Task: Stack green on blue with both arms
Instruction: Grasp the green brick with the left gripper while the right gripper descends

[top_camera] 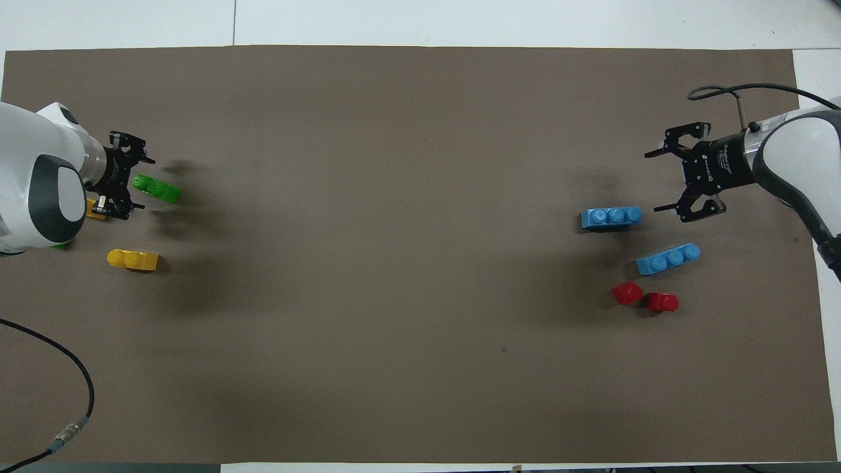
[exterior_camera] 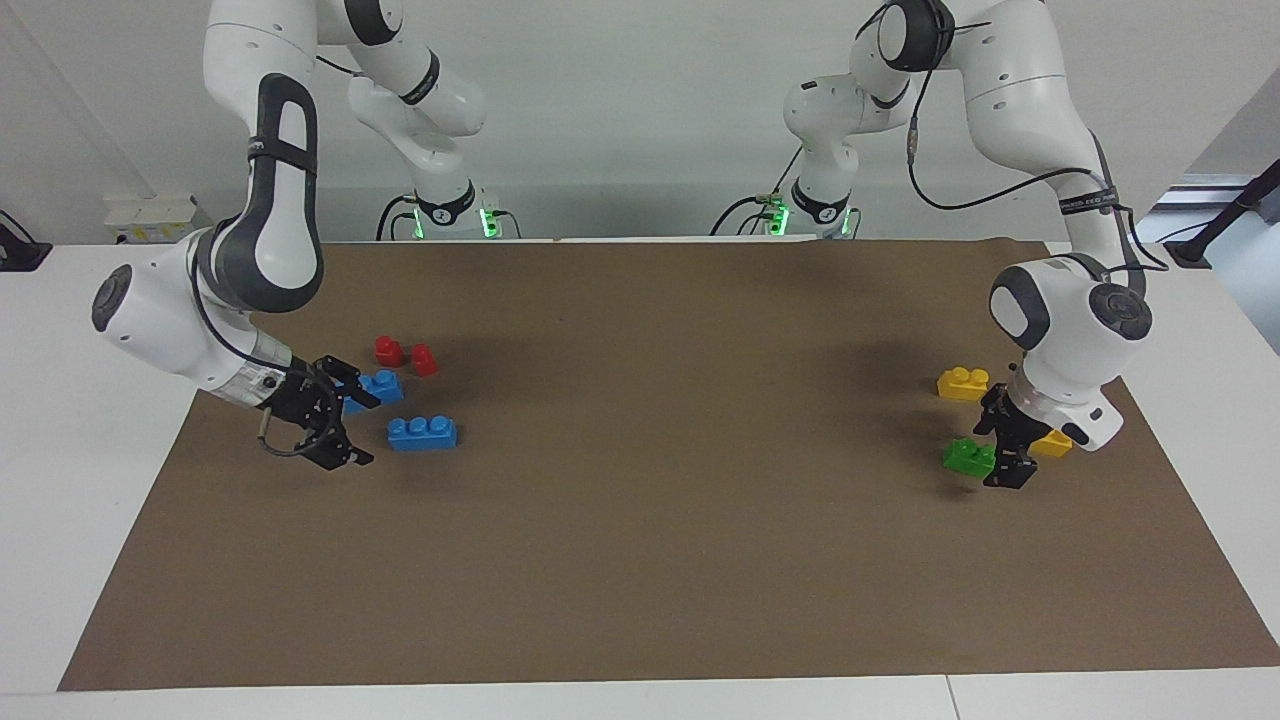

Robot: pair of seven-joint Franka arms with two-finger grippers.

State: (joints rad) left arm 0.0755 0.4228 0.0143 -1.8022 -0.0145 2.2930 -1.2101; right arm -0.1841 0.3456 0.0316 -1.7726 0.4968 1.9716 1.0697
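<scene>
two blue bricks lay at the right arm's end, one [top_camera: 668,259] nearer the robots than the other [top_camera: 611,217]. right tool [top_camera: 677,181] hung open beside them. left tool [exterior_camera: 1003,452] was closing around the green brick [exterior_camera: 968,456] on the tabletop [exterior_camera: 640,520].

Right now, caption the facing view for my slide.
Left gripper is closing around a green brick; right gripper open beside two blue bricks.
</scene>
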